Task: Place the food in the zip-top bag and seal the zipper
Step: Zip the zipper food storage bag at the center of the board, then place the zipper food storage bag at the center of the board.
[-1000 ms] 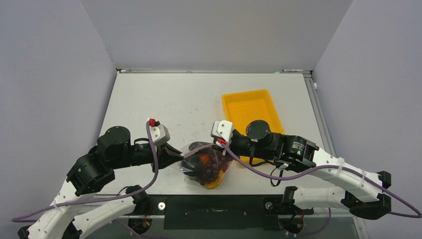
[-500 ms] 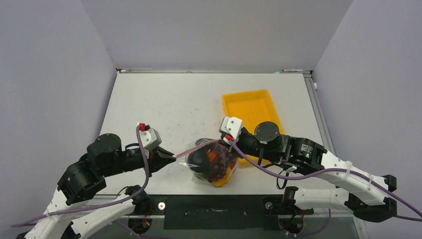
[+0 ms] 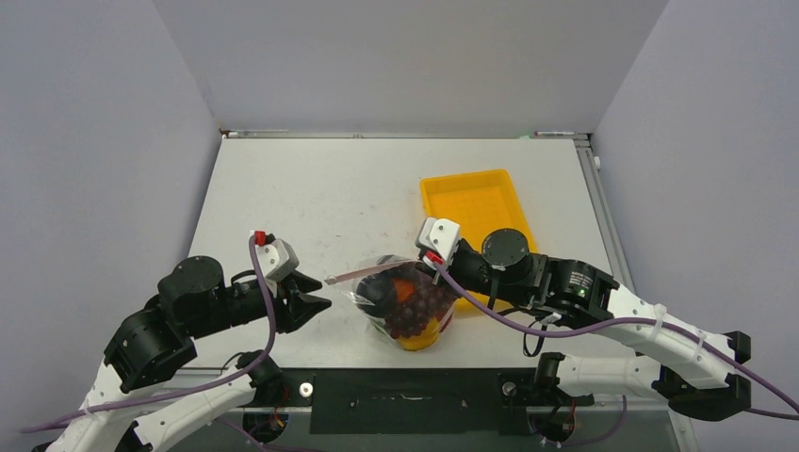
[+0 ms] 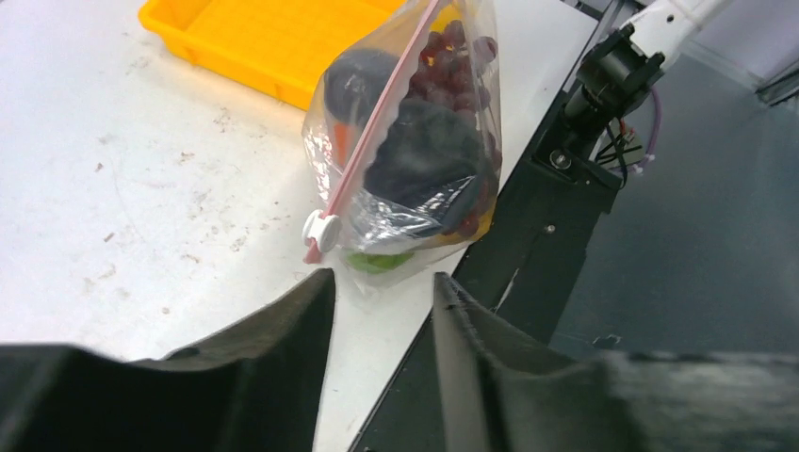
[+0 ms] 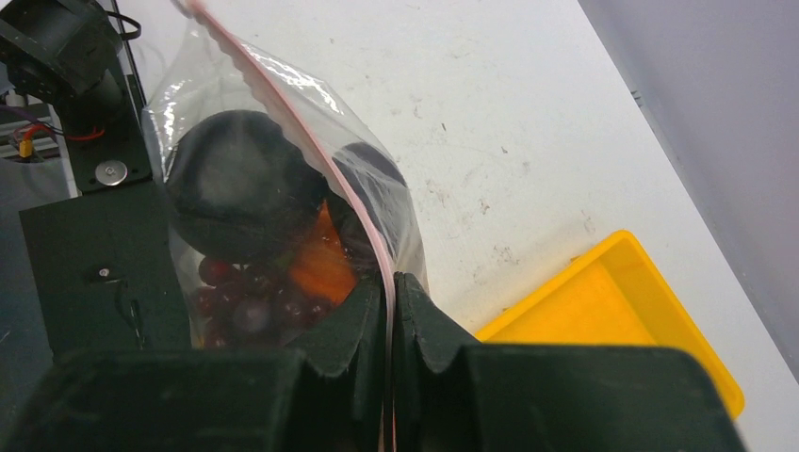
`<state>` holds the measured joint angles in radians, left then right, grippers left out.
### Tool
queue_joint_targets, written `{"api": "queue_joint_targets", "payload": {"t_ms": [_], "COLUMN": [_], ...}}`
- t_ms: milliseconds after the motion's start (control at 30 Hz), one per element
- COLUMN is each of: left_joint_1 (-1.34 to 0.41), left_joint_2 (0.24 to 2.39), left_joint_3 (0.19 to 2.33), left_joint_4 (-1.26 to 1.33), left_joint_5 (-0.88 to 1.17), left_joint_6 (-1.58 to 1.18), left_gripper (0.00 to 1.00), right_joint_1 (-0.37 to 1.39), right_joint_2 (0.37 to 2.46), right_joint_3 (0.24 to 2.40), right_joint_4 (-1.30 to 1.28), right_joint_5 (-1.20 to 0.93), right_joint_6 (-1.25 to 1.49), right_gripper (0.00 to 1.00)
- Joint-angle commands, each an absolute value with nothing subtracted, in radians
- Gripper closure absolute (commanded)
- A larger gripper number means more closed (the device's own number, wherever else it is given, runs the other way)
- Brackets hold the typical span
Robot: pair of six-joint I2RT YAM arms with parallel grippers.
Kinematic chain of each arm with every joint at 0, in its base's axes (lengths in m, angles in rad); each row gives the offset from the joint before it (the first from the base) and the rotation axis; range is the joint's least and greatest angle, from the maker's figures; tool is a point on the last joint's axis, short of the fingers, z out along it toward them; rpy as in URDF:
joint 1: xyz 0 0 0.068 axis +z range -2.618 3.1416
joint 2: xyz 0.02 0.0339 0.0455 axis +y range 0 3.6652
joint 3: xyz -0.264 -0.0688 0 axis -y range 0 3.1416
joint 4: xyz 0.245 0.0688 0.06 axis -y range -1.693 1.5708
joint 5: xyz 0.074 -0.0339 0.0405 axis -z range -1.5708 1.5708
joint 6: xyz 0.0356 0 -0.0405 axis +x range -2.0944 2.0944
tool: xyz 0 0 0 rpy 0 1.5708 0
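The clear zip-top bag [image 3: 410, 306] hangs near the table's front edge, full of food: dark eggplant [image 5: 236, 188], orange pumpkin [image 5: 320, 264], red grapes [image 4: 452, 52], a green piece [image 4: 382, 262]. Its pinkish-red zipper [image 4: 372, 132] runs closed along the mouth to a white slider [image 4: 320, 229] at the left end. My right gripper [image 5: 389, 282] is shut on the zipper's right end and holds the bag up. My left gripper [image 4: 382, 282] is open and empty, just left of the slider, not touching it; in the top view it [image 3: 316, 301] sits left of the bag.
An empty yellow tray [image 3: 476, 212] lies behind the bag at the right. The table's front edge and black base plate [image 3: 405, 400] are right below the bag. Grey walls close in on three sides.
My left gripper has let go of the zipper's slider end, opened, and drawn back to the left. The bag has shifted slightly right, still held by my right gripper.
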<state>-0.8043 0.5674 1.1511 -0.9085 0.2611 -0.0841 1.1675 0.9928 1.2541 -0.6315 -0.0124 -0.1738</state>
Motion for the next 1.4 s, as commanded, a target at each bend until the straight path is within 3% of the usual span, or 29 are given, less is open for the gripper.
{"api": "queue_joint_targets", "payload": {"t_ms": [0, 133, 333, 700, 1133, 1367], "left_joint_1": [-0.806, -0.806, -0.806, -0.805, -0.807, -0.790], "left_joint_2": [0.560, 0.572, 0.555, 0.427, 0.350, 0.368], "left_joint_3": [1.153, 1.139, 1.094, 0.935, 0.772, 0.737], "left_joint_4": [-0.840, -0.800, -0.733, -0.538, -0.387, -0.403], "left_joint_5": [0.199, 0.132, 0.058, 0.100, 0.148, 0.164], "left_joint_6": [-0.107, -0.104, -0.099, -0.144, -0.222, -0.236], "left_gripper": [0.53, 0.34, 0.28, 0.15, 0.10, 0.09], "right_joint_1": [1.160, 1.160, 1.161, 1.150, 0.977, 0.862], "right_joint_2": [0.994, 1.016, 1.056, 1.246, 1.508, 1.574], "right_joint_3": [1.302, 1.326, 1.351, 1.489, 1.742, 1.680], "right_joint_4": [-0.527, -0.511, -0.478, -0.386, -0.272, -0.048], "right_joint_5": [0.027, 0.020, 0.036, 0.108, 0.020, -0.156], "right_joint_6": [-0.190, -0.199, -0.209, -0.266, -0.372, -0.446], "right_gripper": [0.95, 0.95, 0.95, 0.95, 0.95, 0.95]}}
